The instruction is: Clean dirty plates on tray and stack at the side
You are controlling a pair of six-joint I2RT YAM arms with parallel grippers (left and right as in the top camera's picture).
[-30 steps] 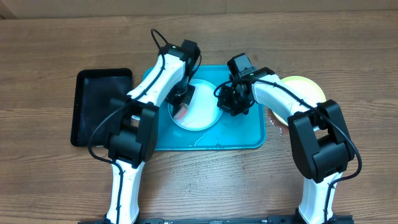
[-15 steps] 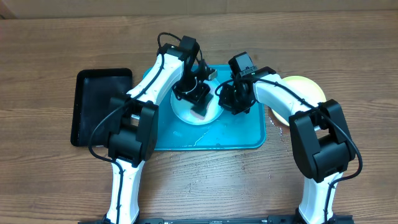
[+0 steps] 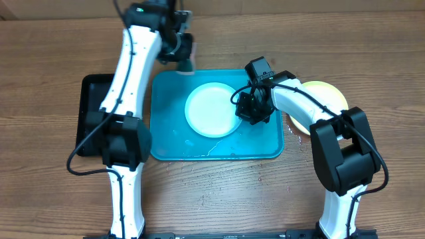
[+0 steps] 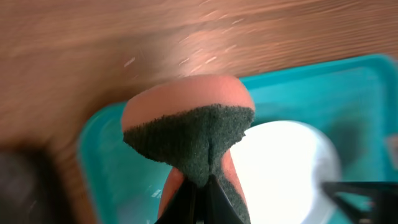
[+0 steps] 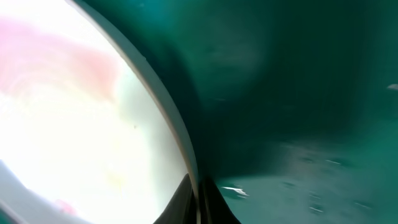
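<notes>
Right hand [image 3: 251,109], fingers shut, sits at the white plate [image 3: 211,109]'s right rim on the tray [image 3: 265,145], likely bracing it for scrubbing. Left hand [image 3: 178,48] pinches the sponge [image 4: 189,134], now lifted past the tray's far edge; a second ago it rubbed the plate. The yellow-green plate [image 3: 325,90] waits on the desk [image 3: 53,199].

The tray [image 3: 265,143] is teal. On it, the white plate [image 3: 209,109] bears a faint pink reflection. Right of the tray sits a yellow-green plate [image 3: 329,91], and left of it a black tray [image 3: 93,99]. The sponge [image 4: 193,127] is orange, faced dark green. The table [image 3: 53,186] is brown wood-grain.
</notes>
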